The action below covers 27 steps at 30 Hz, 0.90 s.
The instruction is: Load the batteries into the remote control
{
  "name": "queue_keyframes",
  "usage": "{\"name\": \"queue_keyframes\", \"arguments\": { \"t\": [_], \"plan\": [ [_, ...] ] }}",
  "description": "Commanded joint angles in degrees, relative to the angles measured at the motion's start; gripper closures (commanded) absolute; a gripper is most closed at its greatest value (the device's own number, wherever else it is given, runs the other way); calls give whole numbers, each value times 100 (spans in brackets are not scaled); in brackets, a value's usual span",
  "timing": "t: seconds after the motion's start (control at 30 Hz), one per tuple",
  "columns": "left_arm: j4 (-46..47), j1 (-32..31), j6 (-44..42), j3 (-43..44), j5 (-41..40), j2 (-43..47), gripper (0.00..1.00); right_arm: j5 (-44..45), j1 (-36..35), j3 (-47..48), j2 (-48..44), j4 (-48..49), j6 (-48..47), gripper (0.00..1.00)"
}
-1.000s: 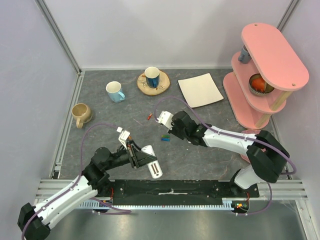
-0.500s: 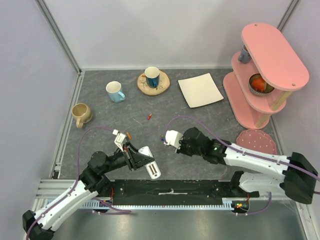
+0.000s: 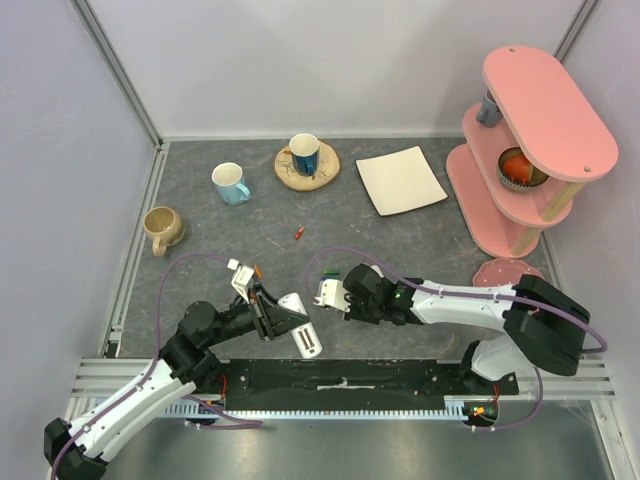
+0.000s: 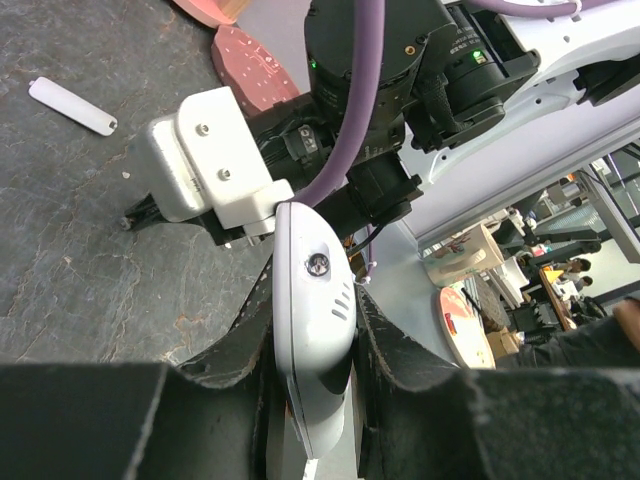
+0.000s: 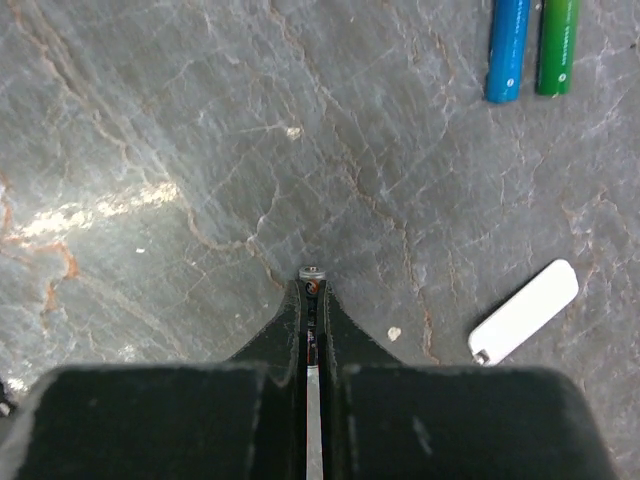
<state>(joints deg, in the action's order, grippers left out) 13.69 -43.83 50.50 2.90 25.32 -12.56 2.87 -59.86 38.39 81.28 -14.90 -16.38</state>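
Observation:
My left gripper [image 3: 280,318] is shut on the remote control [image 3: 303,335], a slim white bar held tilted above the table; in the left wrist view the remote control [image 4: 315,320] stands between both fingers. My right gripper [image 3: 325,296] is close to the right of it, pointing down. Its jaws [image 5: 313,290] are shut. A blue battery [image 5: 508,48] and a green battery [image 5: 557,45] lie side by side on the table. A red-orange battery [image 3: 299,234] lies farther back.
A small white battery cover [image 5: 524,312] lies on the table near the right gripper. At the back are a tan mug [image 3: 162,228], a light blue mug [image 3: 230,183], a dark mug on a wooden coaster [image 3: 305,155] and a white square plate [image 3: 400,180]. A pink shelf [image 3: 530,140] stands at the right.
My right gripper has moved from the middle of the table toward the near left, close to the remote control. My left gripper has barely moved and still holds the remote control.

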Motion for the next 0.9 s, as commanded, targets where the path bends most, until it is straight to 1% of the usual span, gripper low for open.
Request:
{"name": "queue_keyframes", "arguments": {
  "t": [0.0, 0.23, 0.3, 0.33, 0.37, 0.47, 0.57, 0.73, 0.87],
  "plan": [
    [169, 24, -31, -105, -115, 25, 98, -156, -9, 379, 388, 250, -225, 100],
    [81, 24, -40, -131, -159, 43, 98, -270, 9, 397, 811, 584, -278, 100],
    [81, 24, -31, -140, -168, 43, 98, -270, 35, 450, 898, 514, -269, 100],
    [81, 24, -31, -140, -185, 34, 98, -470, 70, 459, 899, 488, -278, 100],
    [81, 24, -40, -140, -194, 43, 98, -472, 79, 459, 881, 479, -278, 93],
    [63, 24, -58, -131, -212, 51, 98, -402, 97, 450, 767, 496, -234, 79],
    [72, 24, -58, -131, -229, 52, 98, -358, 123, 450, 714, 470, -199, 74],
    [28, 24, -67, -114, -221, 52, 98, -323, 141, 415, 644, 453, -190, 70],
    [-25, 24, -93, -96, -229, 43, 98, -24, 150, 450, 407, 400, -94, 67]
  ]
}}
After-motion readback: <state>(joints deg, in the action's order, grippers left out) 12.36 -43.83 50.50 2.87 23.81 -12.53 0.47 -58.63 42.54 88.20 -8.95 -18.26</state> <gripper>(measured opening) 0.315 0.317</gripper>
